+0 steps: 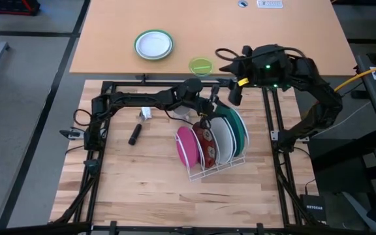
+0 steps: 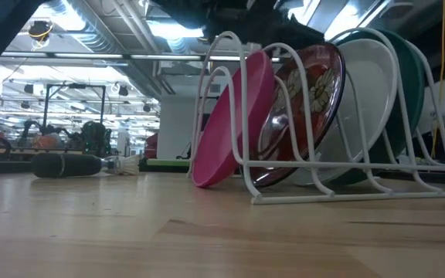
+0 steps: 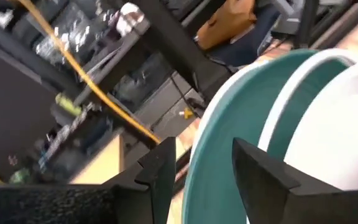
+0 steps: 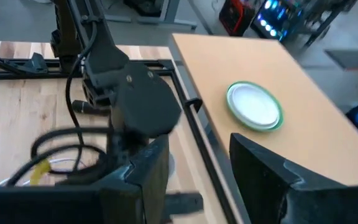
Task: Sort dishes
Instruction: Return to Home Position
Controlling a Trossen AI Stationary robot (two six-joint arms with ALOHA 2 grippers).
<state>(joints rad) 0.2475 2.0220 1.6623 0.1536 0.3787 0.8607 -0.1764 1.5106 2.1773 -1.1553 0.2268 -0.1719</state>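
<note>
A white wire rack (image 1: 215, 163) stands on the wooden table and holds four plates on edge in its slots: pink (image 1: 187, 145), dark red patterned (image 1: 205, 140), white (image 1: 222, 138) and teal-green (image 1: 239, 130). The low view shows them too, from pink (image 2: 230, 116) to teal (image 2: 412, 85). My left gripper (image 1: 215, 103) is open at the teal plate's top far rim (image 3: 210, 155), one finger on each side of it. My right gripper (image 1: 226, 62) is open and empty, above the table's far edge near the lime bowl. My left gripper's fingers straddle the teal plate's rim (image 3: 199, 163), coming from the table's left. The outer finger (image 3: 160, 171) stands clear of the rim. Whether the inner finger (image 3: 260, 177) touches the plate's face, I cannot tell. The plate stands upright in the rack.
A small white plate with a green rim (image 1: 153, 44) and a small lime-green bowl (image 1: 200, 66) lie on the tan table beyond. A dark handled tool (image 1: 134, 135) and a small white item (image 1: 145, 114) lie left of the rack. Black frame rails border the wooden table.
</note>
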